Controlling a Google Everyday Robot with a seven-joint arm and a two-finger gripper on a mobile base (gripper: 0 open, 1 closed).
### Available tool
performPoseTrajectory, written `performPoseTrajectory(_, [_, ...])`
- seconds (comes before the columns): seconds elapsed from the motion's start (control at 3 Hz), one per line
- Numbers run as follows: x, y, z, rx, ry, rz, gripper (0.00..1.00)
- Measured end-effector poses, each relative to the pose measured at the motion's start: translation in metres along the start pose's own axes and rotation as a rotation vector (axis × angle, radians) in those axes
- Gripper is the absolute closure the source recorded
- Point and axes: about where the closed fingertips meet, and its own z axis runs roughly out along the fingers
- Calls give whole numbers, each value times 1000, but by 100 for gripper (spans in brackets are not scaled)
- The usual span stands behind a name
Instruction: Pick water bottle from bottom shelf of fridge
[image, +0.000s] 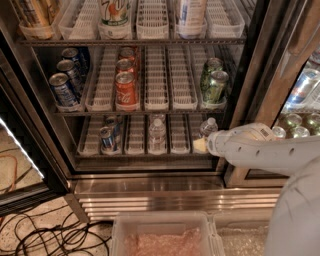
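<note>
The fridge (30, 125) stands open with its door frame at the right. On the bottom shelf (150, 152), white lane trays hold the water bottle (208, 127), clear with a white cap, in the rightmost lane. My gripper (200, 145) reaches in from the right on a white arm. It sits low at the front of that lane, just in front of and below the bottle. A second clear bottle (156, 133) stands in a middle lane. Two blue cans (108, 137) stand at the left.
The middle shelf holds blue cans (64, 89), red cans (126, 86) and green cans (215, 82). A ribbed steel base (165, 197) runs below the shelves. Black cables (45, 235) lie on the floor at the left. A clear plastic bin (162, 235) sits at the bottom.
</note>
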Motion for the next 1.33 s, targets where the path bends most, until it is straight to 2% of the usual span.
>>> performPoseTrajectory(1.33, [-5,8,7,1,-13,-11,28])
